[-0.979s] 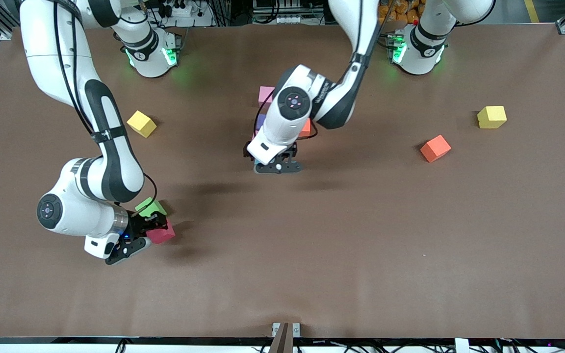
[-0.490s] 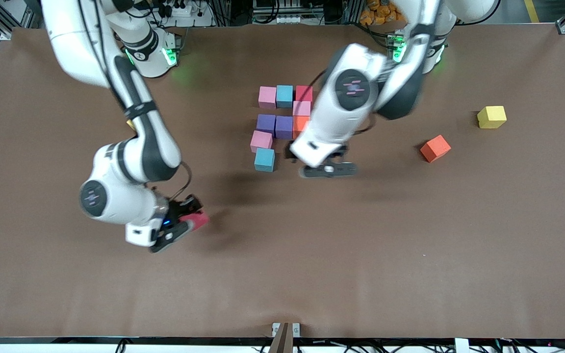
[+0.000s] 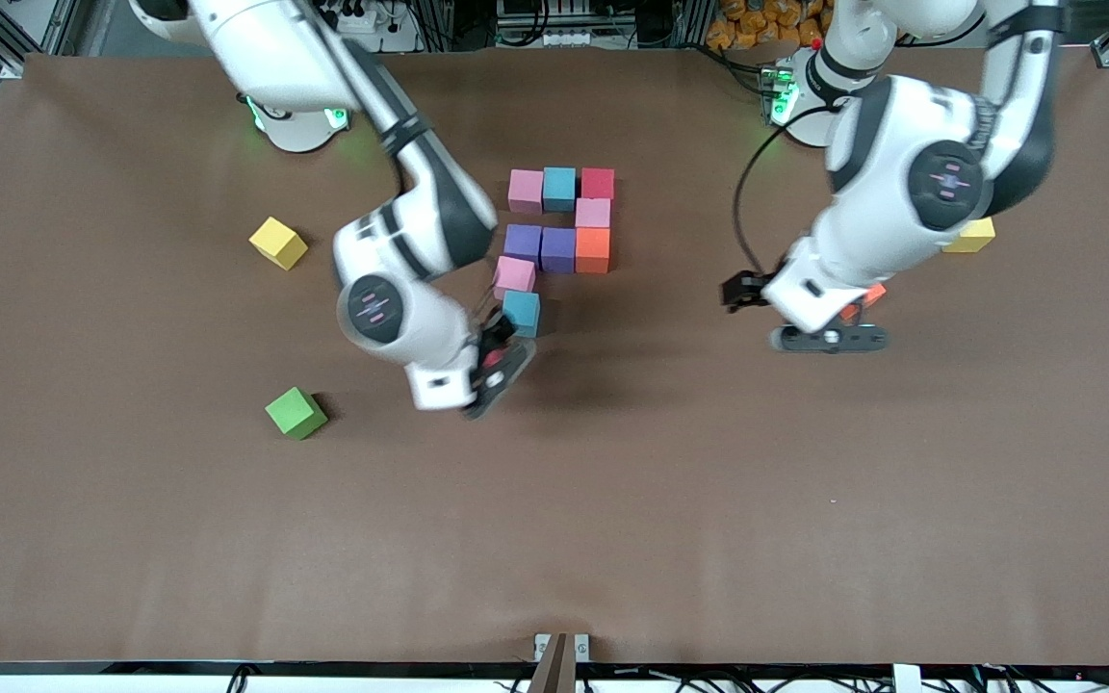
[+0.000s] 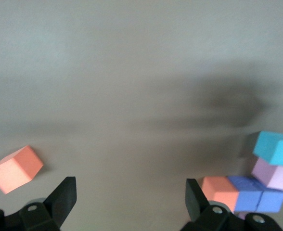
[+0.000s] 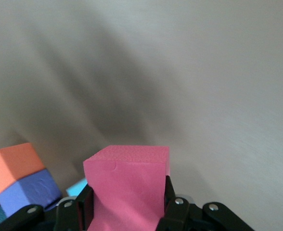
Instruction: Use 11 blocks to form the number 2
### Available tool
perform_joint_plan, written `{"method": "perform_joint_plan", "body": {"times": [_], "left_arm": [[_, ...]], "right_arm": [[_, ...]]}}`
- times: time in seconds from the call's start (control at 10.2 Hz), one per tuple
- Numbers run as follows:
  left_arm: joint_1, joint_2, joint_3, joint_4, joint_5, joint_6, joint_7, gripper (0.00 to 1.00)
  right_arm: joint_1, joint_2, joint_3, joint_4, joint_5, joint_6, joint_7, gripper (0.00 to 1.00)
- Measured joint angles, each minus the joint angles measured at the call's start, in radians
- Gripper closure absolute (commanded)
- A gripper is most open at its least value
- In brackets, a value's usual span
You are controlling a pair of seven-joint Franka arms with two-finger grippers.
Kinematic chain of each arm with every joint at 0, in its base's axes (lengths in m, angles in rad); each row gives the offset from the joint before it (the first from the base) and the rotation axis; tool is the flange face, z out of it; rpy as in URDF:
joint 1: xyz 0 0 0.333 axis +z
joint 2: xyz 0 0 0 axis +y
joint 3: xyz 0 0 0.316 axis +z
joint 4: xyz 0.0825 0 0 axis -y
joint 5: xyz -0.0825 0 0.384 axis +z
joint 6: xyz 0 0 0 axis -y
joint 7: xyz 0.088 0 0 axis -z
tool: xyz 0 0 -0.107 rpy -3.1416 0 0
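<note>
You see three pink cubes (image 3: 525,190), two light blue cubes (image 3: 559,188), two purple cubes (image 3: 522,243), two orange cubes (image 3: 593,249), two yellow cubes (image 3: 277,242), two crimson cubes (image 3: 598,182), one of them clamped, and one green cube (image 3: 296,413).

The right end effector (image 3: 495,371) hangs with fingers clamped; the left end effector (image 4: 131,198) hangs spread wide.

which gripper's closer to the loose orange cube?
Left. The left gripper, open, hangs right by the loose orange cube; the right gripper is over by the blue cube, holding a crimson cube.
</note>
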Motion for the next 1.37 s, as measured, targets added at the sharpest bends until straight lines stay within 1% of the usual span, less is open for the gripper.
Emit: {"method": "perform_joint_plan", "body": {"times": [0.2, 0.29, 0.39, 0.49, 0.59, 0.69, 0.78, 0.98, 1.37], "left_arm": [[0.029, -0.073, -0.003, -0.123, 0.127, 0.024, 0.014, 0.0], [0.043, -0.105, -0.006, -0.185, 0.166, 0.056, 0.024, 0.0], [0.068, -0.13, -0.008, -0.244, 0.176, 0.088, 0.041, 0.0], [0.096, -0.148, -0.009, -0.301, 0.177, 0.116, 0.055, 0.0], [0.127, -0.161, -0.009, -0.356, 0.176, 0.14, 0.062, 0.0], [0.151, -0.168, -0.009, -0.393, 0.15, 0.149, 0.062, 0.0], [0.171, -0.172, -0.01, -0.422, 0.107, 0.152, 0.061, 0.0], [0.207, -0.174, -0.008, -0.459, 0.077, 0.163, 0.039, 0.0], [0.227, -0.168, -0.008, -0.499, 0.077, 0.203, -0.067, 0.0]], "right_arm": [[0.088, 0.007, 0.0, -0.011, -0.015, 0.064, -0.07, 0.92], [0.12, 0.012, -0.001, -0.018, -0.042, 0.087, -0.117, 0.96], [0.142, 0.019, -0.001, -0.029, -0.077, 0.113, -0.158, 0.97], [0.161, 0.025, 0.0, -0.059, -0.099, 0.173, -0.193, 0.97], [0.175, 0.032, 0.006, -0.112, -0.107, 0.256, -0.223, 0.98], [0.18, 0.037, 0.021, -0.159, -0.108, 0.319, -0.24, 0.98], [0.181, 0.039, 0.038, -0.197, -0.108, 0.372, -0.249, 0.98], [0.183, 0.039, 0.062, -0.244, -0.109, 0.425, -0.251, 0.98], [0.179, 0.033, 0.065, -0.259, -0.111, 0.43, -0.276, 0.99]]}}
